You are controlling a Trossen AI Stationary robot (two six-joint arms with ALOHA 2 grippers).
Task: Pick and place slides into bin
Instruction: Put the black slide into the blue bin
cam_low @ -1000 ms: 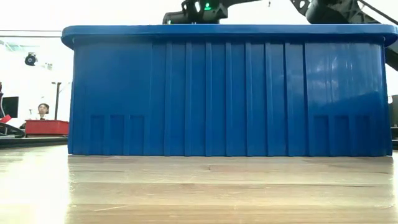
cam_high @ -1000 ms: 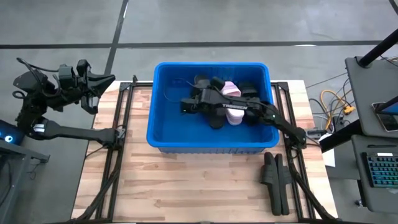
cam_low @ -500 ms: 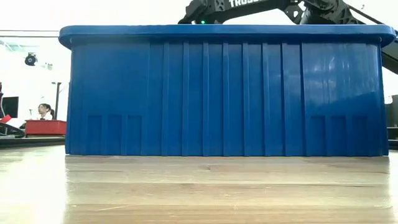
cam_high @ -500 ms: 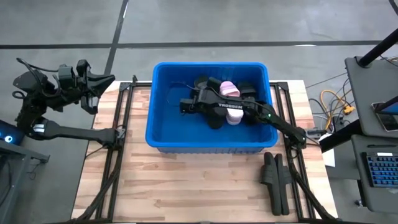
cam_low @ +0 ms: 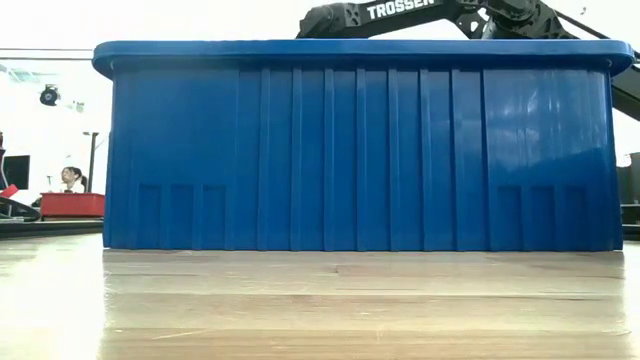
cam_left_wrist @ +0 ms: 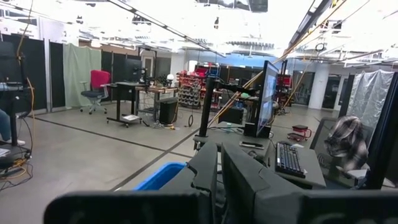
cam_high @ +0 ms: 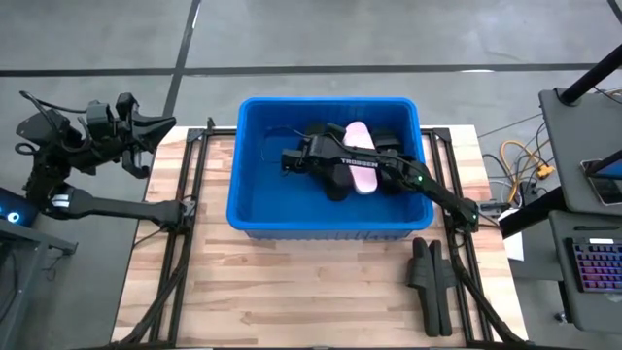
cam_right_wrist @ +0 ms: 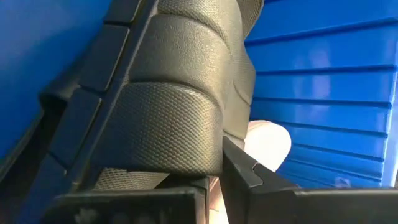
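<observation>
Inside blue bin (cam_high: 245,209), right fingers (cam_high: 288,163) mid-floor.

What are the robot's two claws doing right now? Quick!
Left gripper: jaws shut, holding nothing, parked off the table's left edge.
Right gripper: inside the blue bin, jaws shut, holding nothing, close to a black slide.

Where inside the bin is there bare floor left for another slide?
The bin's left half, between its left wall and the right pincer, shows bare blue floor. The right half is crowded: the pink slide and black slides lie under the reaching arm.
</observation>
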